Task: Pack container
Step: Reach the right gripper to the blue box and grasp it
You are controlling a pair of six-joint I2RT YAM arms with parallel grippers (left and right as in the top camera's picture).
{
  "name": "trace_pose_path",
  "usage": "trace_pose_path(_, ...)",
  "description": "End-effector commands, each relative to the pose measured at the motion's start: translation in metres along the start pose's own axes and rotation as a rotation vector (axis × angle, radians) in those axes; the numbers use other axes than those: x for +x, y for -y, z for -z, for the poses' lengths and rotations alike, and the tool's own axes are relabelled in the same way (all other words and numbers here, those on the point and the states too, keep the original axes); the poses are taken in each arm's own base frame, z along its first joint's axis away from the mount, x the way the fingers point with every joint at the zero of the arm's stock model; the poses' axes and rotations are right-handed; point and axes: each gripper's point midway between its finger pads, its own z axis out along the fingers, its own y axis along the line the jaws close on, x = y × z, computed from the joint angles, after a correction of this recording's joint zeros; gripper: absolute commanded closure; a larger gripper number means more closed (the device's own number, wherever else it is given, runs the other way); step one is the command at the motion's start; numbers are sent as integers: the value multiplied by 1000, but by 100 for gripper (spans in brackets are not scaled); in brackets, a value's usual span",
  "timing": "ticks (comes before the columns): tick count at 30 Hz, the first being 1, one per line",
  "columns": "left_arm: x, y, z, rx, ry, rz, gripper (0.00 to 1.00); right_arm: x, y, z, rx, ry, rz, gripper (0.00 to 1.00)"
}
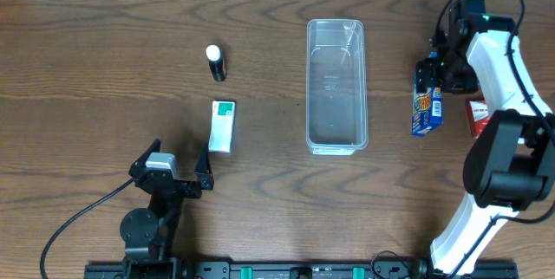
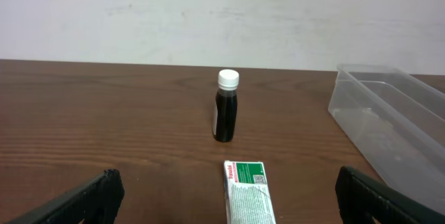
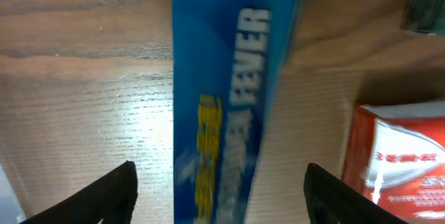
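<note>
The clear plastic container [image 1: 336, 86] lies lengthwise at the table's middle, with nothing in it; its far left corner shows in the left wrist view [image 2: 389, 123]. My right gripper [image 1: 431, 78] is open right above a blue box [image 1: 426, 111] at the right; in the right wrist view its fingers [image 3: 219, 196] stand on either side of the blue box [image 3: 226, 92] without touching it. My left gripper [image 1: 178, 168] is open and empty at the front left, its fingers [image 2: 226, 200] wide apart just before a white and green box [image 1: 223, 125].
A small dark bottle with a white cap [image 1: 216, 62] stands behind the white and green box [image 2: 247, 193]; it is upright in the left wrist view [image 2: 226, 109]. A red and white box [image 1: 478, 116] lies right of the blue box, also in the right wrist view [image 3: 400, 158].
</note>
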Motion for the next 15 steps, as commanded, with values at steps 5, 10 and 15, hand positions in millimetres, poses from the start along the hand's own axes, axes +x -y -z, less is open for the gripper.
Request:
trace_pose_path(5,15,-1,-1,1,-44,-2,2,-5,1,-5,-10,0,-11,49)
trace_pose_path(10,15,-1,-1,1,-44,-2,2,-5,1,-6,-10,0,-13,66)
trace_pose_path(15,15,-1,-1,1,-44,-2,2,-5,5,-7,-9,1,-47,73)
